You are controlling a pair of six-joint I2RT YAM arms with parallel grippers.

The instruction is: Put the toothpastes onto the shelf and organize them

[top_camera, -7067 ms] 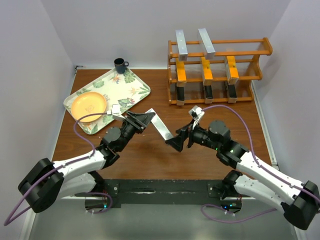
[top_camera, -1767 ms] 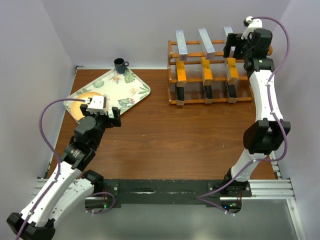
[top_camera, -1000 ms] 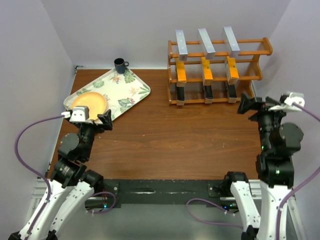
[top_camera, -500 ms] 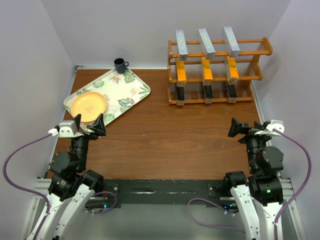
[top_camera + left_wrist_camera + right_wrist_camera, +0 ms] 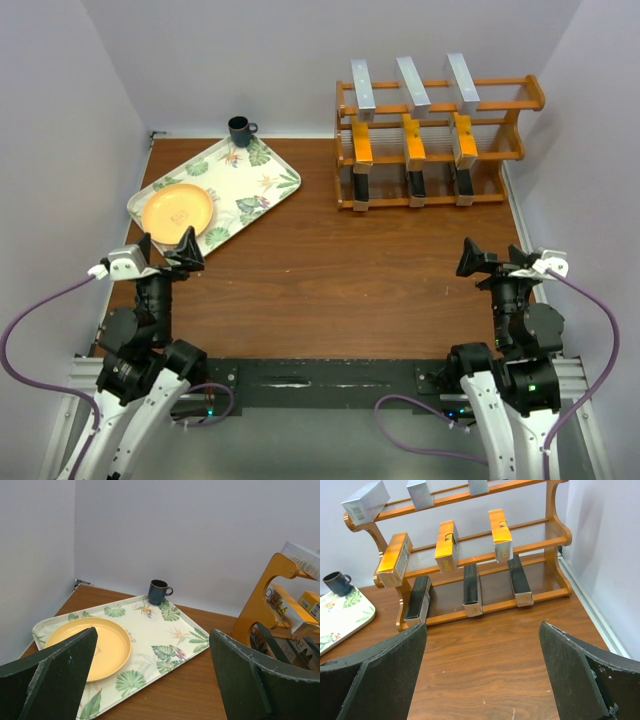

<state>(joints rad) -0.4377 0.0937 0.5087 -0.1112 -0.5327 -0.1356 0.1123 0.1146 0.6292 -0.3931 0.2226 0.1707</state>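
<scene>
The orange-brown wooden shelf (image 5: pixel 530 95) (image 5: pixel 555 532) stands at the back right of the table. Three silver-grey toothpastes (image 5: pixel 410 82) (image 5: pixel 366 501) lie on its top tier, three orange-yellow ones (image 5: pixel 413 140) (image 5: pixel 447 546) on the middle tier, three black ones (image 5: pixel 414 184) (image 5: pixel 472 588) on the bottom. Near the front left, my left gripper (image 5: pixel 166 250) (image 5: pixel 155 680) is open and empty, pulled back facing the tray. At the front right my right gripper (image 5: pixel 493 262) (image 5: pixel 482 672) also stands open and empty, well short of the shelf.
A leaf-patterned tray (image 5: pixel 255 180) (image 5: pixel 165 640) with a yellow plate (image 5: pixel 178 208) (image 5: pixel 100 645) lies at the back left. A dark mug (image 5: pixel 240 130) (image 5: pixel 158 591) (image 5: pixel 336 582) stands on its back corner by the wall. Walls close in left, back and right.
Both arms have drawn slightly further back toward their bases over the last second; the right gripper came away from beside the shelf. All the boxes stay on the shelf.
</scene>
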